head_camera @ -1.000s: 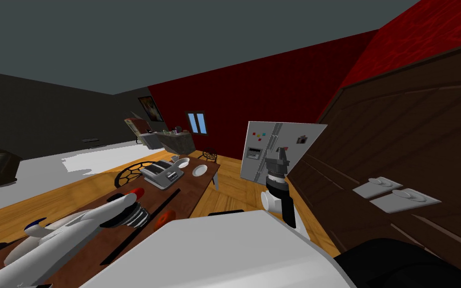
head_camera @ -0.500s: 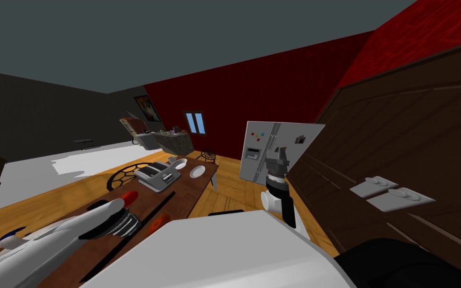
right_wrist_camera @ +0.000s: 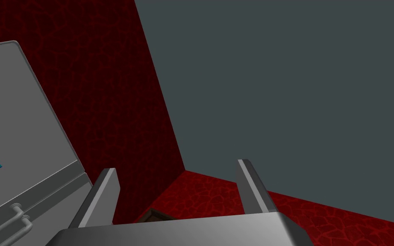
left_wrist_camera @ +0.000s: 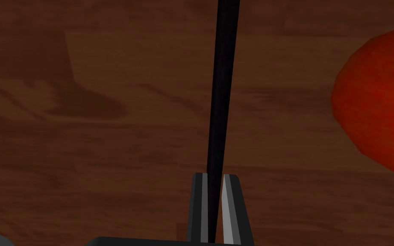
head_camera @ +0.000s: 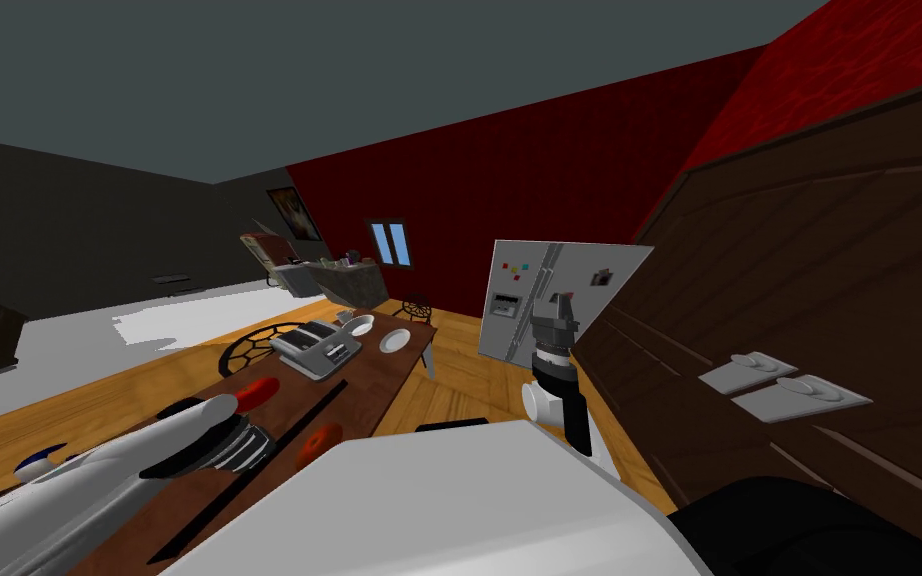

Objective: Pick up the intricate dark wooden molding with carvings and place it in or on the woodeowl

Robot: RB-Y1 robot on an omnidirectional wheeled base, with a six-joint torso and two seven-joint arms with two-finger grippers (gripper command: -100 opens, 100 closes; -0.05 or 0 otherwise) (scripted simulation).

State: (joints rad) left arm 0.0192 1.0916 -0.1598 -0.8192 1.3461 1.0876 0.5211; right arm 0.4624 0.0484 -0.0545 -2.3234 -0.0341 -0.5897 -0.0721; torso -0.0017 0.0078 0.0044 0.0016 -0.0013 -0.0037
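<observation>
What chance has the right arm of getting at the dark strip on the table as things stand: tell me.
Probably not. The right tool is open, raised beside the fridge, off to the side of the table, and the left tool is shut on the dark strip.

Long thin black molding, clamped in left gripper

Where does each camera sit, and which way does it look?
Head view: on the head, down over the table; left arm, right gripper show.
Left wrist view: left hand, facing the table; left gripper shut on the molding.
Right wrist view: right hand, up past the fridge; fingers open.
Head and left wrist share the molding.
</observation>
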